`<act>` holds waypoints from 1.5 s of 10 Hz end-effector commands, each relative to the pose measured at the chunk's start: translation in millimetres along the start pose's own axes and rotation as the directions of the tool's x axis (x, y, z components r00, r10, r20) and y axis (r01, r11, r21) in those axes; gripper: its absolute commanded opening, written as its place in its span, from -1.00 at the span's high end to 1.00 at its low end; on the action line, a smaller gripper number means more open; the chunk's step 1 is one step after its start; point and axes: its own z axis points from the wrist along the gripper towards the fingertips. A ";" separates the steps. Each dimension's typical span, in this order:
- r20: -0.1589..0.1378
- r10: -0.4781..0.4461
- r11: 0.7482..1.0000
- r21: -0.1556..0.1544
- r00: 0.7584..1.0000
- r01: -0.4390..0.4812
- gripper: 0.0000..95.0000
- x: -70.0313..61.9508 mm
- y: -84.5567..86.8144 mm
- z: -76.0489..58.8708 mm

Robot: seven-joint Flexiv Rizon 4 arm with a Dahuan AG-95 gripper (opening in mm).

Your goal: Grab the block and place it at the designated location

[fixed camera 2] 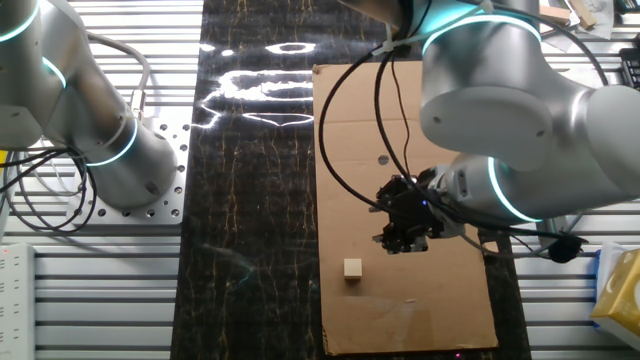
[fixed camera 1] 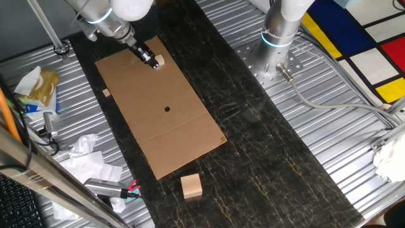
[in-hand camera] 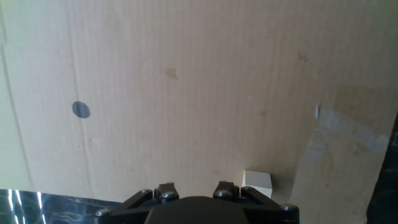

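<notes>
The block (fixed camera 1: 160,61) is a tiny pale beige cube on the far end of the brown cardboard sheet (fixed camera 1: 177,136). My gripper (fixed camera 1: 150,57) hovers low just beside it, apart from it and holding nothing. Its jaws stand apart. In the other fixed view the block (fixed camera 2: 352,268) lies left of and below the gripper (fixed camera 2: 405,228). In the hand view the block (in-hand camera: 258,182) sits at the bottom edge, right of the finger mounts. The designated location is the black dot (fixed camera 1: 167,108) mid-sheet, also seen in the other fixed view (fixed camera 2: 383,158) and the hand view (in-hand camera: 81,109).
A larger tan block (fixed camera 1: 191,185) lies on the black mat near the sheet's near end. A small flat chip (fixed camera 1: 106,94) sits at the sheet's left edge. A second arm's base (fixed camera 1: 278,31) stands at the right. Tissues and pens (fixed camera 1: 88,161) clutter the left.
</notes>
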 end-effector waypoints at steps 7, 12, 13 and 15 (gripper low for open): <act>-0.021 -0.039 0.997 0.062 0.999 0.040 0.20 2.5 -0.2 5.5; -0.029 -0.057 0.994 0.094 0.998 0.060 0.20 3.4 -2.9 8.1; -0.027 -0.061 0.994 0.092 0.998 0.063 0.20 4.0 -4.9 10.1; -0.029 -0.064 0.993 0.093 0.998 0.066 0.20 5.7 -7.3 11.0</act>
